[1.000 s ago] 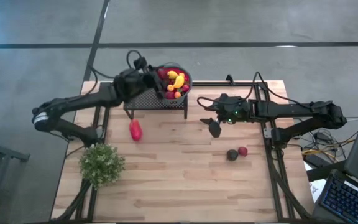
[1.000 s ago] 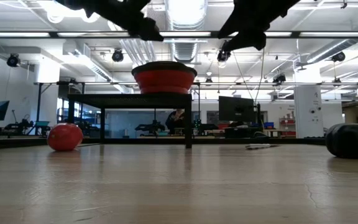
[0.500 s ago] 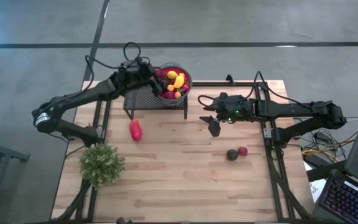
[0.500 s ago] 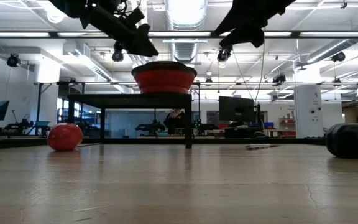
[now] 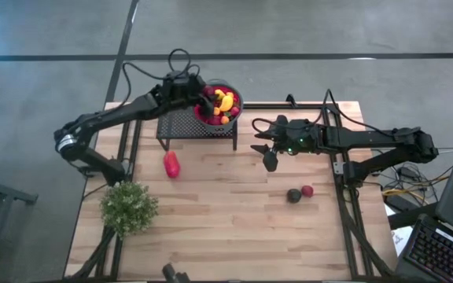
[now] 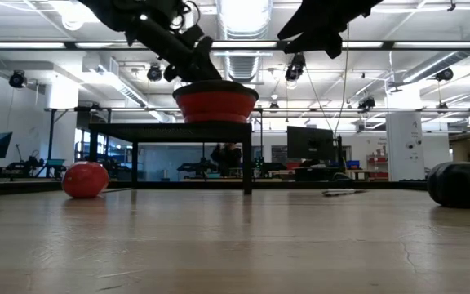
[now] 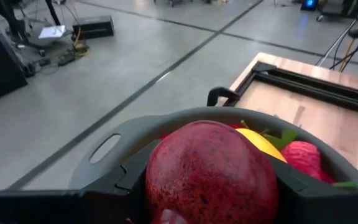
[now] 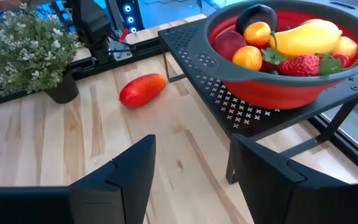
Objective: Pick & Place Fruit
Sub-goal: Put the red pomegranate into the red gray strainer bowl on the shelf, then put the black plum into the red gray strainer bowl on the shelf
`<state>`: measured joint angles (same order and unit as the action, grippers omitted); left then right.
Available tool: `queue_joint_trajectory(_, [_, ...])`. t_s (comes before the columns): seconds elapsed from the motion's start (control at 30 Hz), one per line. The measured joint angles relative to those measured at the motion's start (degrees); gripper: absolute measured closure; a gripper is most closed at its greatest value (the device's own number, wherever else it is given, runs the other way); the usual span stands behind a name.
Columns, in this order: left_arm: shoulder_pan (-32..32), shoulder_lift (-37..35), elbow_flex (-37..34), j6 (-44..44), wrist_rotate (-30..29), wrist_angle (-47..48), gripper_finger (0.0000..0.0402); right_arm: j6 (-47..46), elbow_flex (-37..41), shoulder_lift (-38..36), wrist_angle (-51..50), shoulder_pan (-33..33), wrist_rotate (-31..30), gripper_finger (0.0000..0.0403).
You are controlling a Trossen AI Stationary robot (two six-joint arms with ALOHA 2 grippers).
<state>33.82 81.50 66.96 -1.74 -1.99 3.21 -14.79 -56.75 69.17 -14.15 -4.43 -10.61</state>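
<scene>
While the left tool (image 5: pixel 203 92) hangs over the bowl (image 5: pixel 235 110) on the rack (image 5: pixel 181 126), the right tool (image 5: pixel 269 157) hovers above the tabletop (image 5: pixel 234 212), fingers apart. At wrist level, the left tool grips a maroon fruit (image 7: pixel 211 174) above the bowl; the right wrist view shows a red fruit (image 8: pixel 142 89) lying near the plant (image 8: pixel 28 46).

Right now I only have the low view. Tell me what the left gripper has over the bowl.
Observer: The left gripper is shut on a dark red round fruit, right at the rim of the bowl.
Operator: Give me the bowl's contents.
Observer: It is heaped with yellow, orange and red pieces, a strawberry among them.
Operator: Now report the right gripper.
Observer: The right gripper is open and empty, above the table beside the rack.
</scene>
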Motion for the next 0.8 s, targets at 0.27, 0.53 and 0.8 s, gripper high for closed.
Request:
queue_joint_trajectory(0.27, [0.2, 2.9, 1.7, -0.2, 0.0, 0.3, 0.0201, 0.3, 0.0, 0.0, -0.5, 0.0, 0.0, 0.0213])
queue_joint_trajectory(0.53, [0.2, 2.8, 1.5, -1.2, -0.4, 0.4, 0.0178, 1.7, 0.0, 0.0, -0.5, 0.0, 0.0, 0.0228])
queue_joint_trajectory(0.8, [-0.4, 2.0, 2.5, -1.6, 0.3, 3.2, 0.013, 1.8, 0.0, 0.0, -0.5, 0.0, 0.0, 0.0247])
